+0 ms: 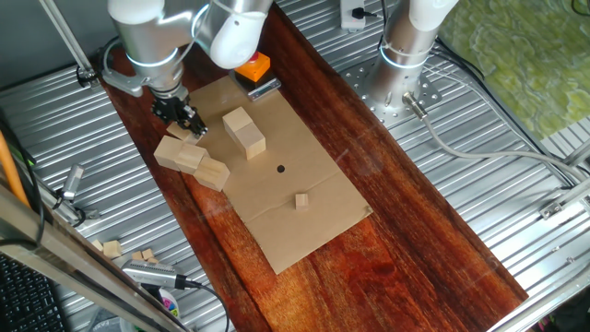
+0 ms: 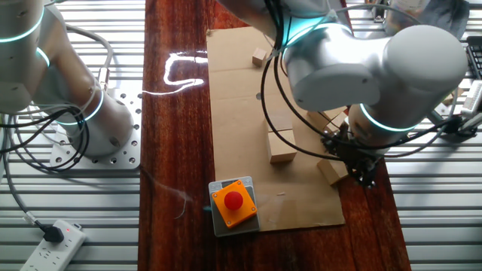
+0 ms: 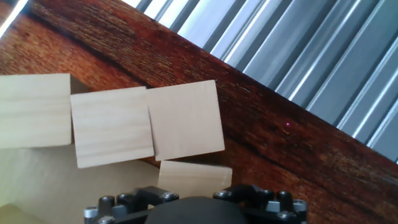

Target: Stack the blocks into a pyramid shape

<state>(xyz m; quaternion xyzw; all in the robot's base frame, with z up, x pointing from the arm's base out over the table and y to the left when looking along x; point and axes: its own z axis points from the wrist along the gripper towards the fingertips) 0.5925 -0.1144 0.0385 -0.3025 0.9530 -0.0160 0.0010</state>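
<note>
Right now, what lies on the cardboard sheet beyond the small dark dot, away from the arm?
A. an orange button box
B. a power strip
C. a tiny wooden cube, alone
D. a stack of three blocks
C: in one fixed view the tiny wooden cube sits alone on the cardboard sheet, past the dark dot, apart from the blocks.

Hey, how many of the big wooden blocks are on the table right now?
6 blocks. Two sit side by side mid-cardboard; four cluster by the gripper. The arm may hide more.
</note>
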